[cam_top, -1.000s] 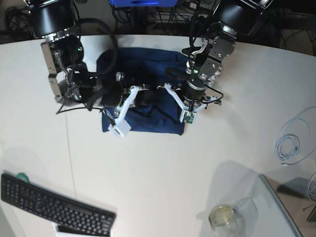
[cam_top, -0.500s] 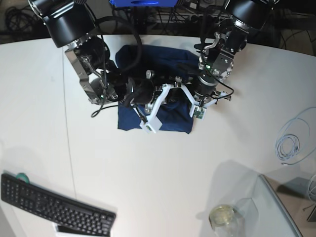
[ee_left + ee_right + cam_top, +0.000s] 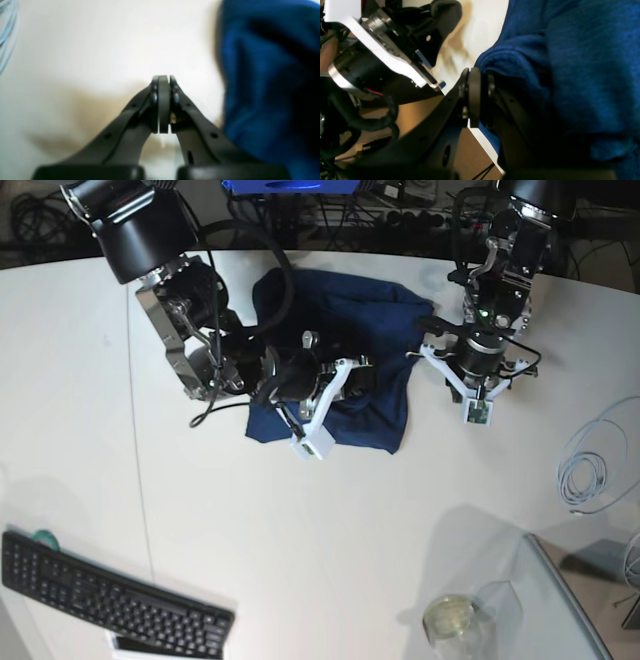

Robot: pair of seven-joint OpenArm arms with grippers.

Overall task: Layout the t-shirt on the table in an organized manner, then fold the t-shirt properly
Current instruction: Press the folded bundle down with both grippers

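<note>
T-shirt (image 3: 345,370) pinched in right gripper (image 3: 480,96)

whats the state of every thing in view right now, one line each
large dark navy blue knit t-shirt: bunched in a heap, not laid flat, on the wide white table
left claw: shut, empty, beside the shirt's edge over bare table
right claw: shut on a fold of the shirt
black keyboard: flat at the table's near edge
coiled pale cable: lying loose
clear glass jar: upright
</note>
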